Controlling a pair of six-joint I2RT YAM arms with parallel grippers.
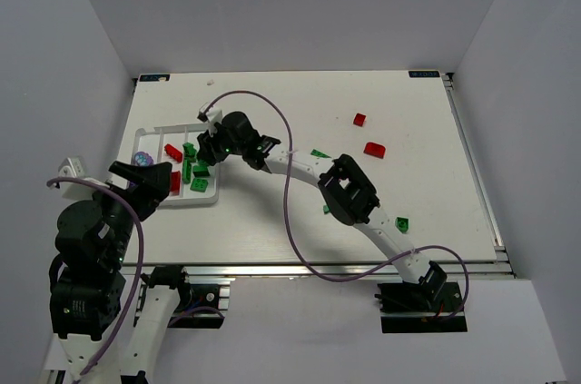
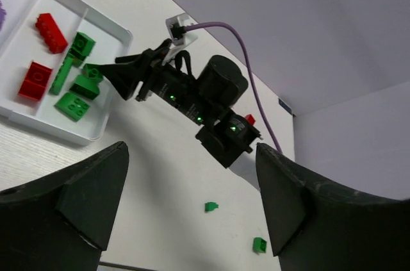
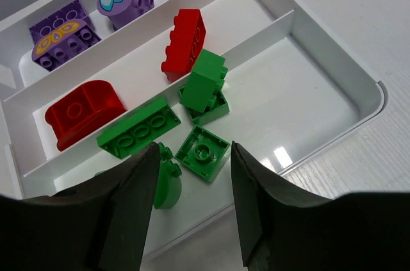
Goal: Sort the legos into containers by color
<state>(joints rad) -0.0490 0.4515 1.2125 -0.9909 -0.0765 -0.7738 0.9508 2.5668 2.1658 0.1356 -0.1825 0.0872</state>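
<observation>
White tabletop (image 1: 408,112), glossy tray (image 3: 307,91), studded green bricks (image 3: 202,150) under parted right fingers (image 3: 282,220); left fingers (image 2: 77,200) wide, both empty.

White table (image 1: 427,103), plain pale walls (image 1: 290,3), soft even light

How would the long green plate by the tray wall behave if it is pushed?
The plate looks like hard glossy plastic, so it probably stays stiff and slides easily. It seems to lean on the divider, so a light push may tip it flat. Being thin, it is likely very light.
</observation>
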